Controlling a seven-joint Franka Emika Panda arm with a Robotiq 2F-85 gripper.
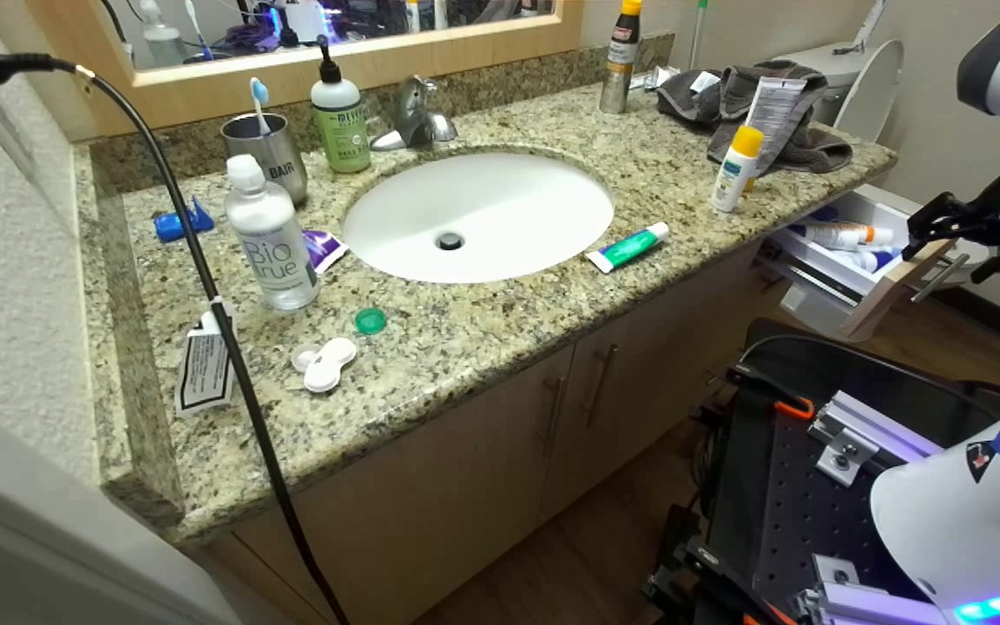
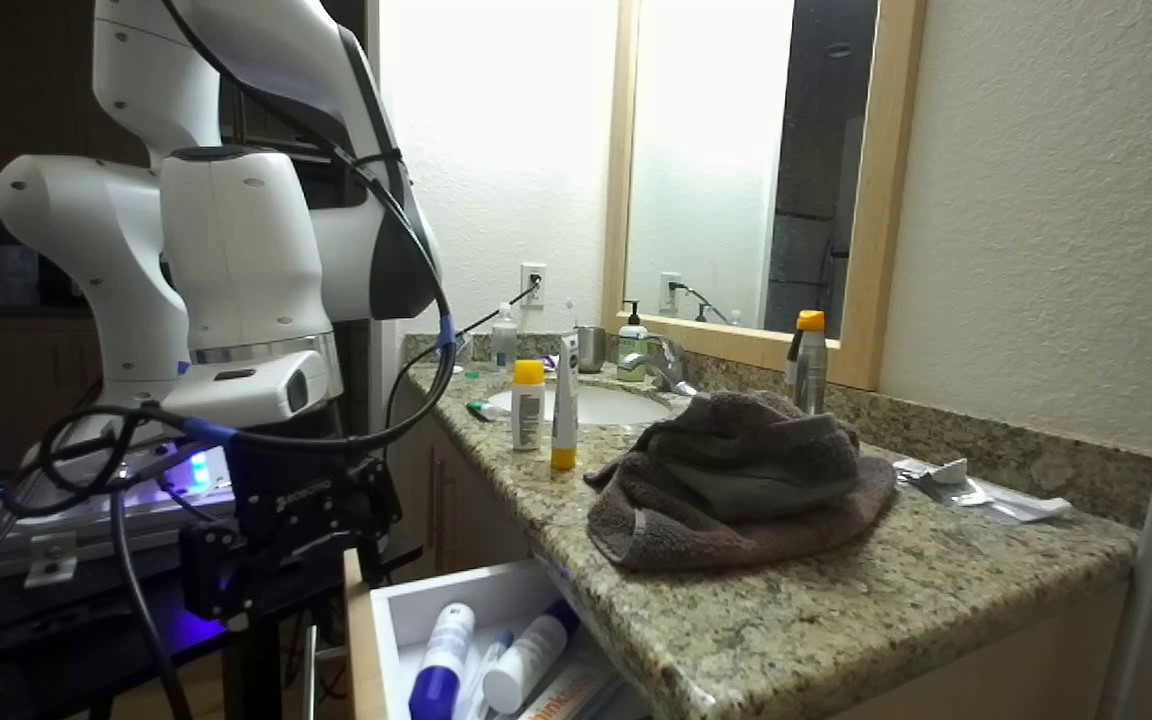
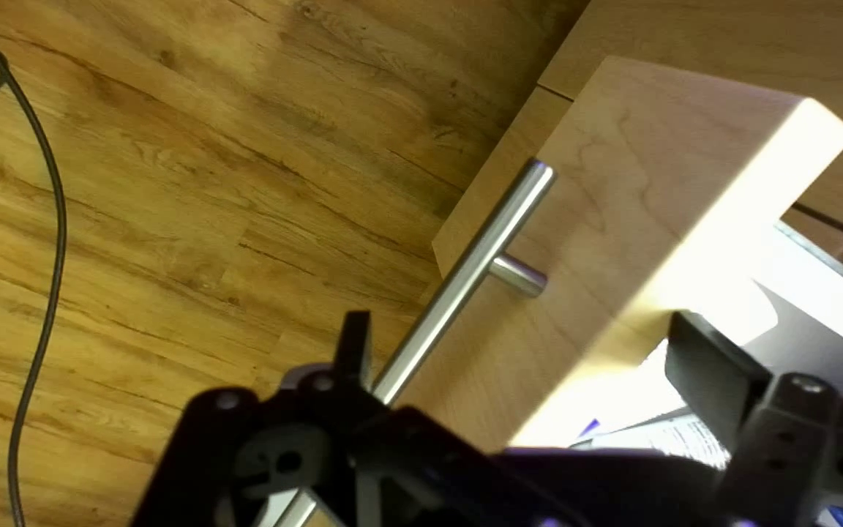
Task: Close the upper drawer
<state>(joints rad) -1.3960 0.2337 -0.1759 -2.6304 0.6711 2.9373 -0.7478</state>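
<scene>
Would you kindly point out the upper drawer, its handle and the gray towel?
Upper drawer [image 3: 604, 234]: in the wrist view, on its wood front panel.
Handle [image 3: 462, 279]: in the wrist view, on its metal bar.
Gray towel [image 2: 736, 490]: in an exterior view, on its bunched middle.

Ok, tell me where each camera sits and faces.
Exterior view: high near the lens case, facing down across the sink; arm and gripper at right.
Exterior view: low, near the towel, facing toward the sink; arm and gripper at left.
Wrist view: on the arm, facing down at the upper drawer and floor; fingers at bottom.
Both exterior views share sink, towel, upper drawer.
</scene>
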